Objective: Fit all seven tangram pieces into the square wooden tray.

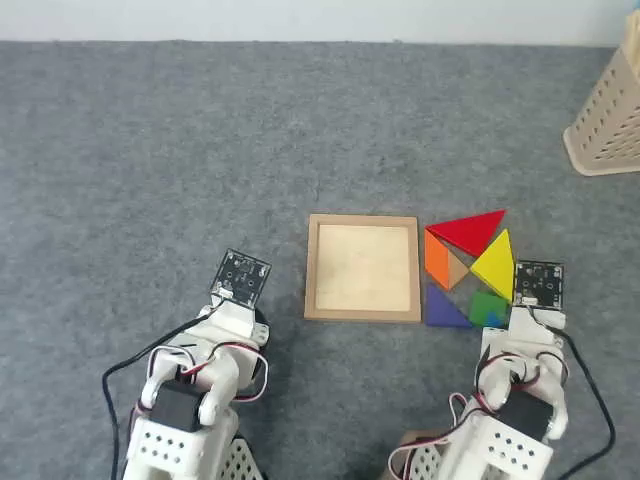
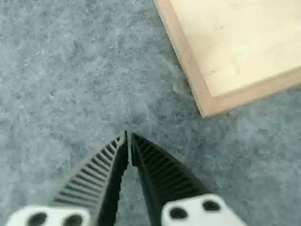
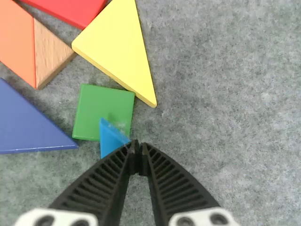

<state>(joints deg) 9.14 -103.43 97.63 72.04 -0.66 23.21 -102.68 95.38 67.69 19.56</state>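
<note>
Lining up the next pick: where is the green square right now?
In the high view the green square lies right of the tray, between the yellow triangle and the right hand, with a small blue triangle overlapping its near edge.

Small robotics lab bench, counter (image 1: 150,150) covered in grey felt, left arm (image 1: 200,390) and right arm (image 1: 515,400) in white printed shells with loose wiring, beige perforated basket (image 1: 610,110), pale wall (image 1: 300,18) behind.
</note>
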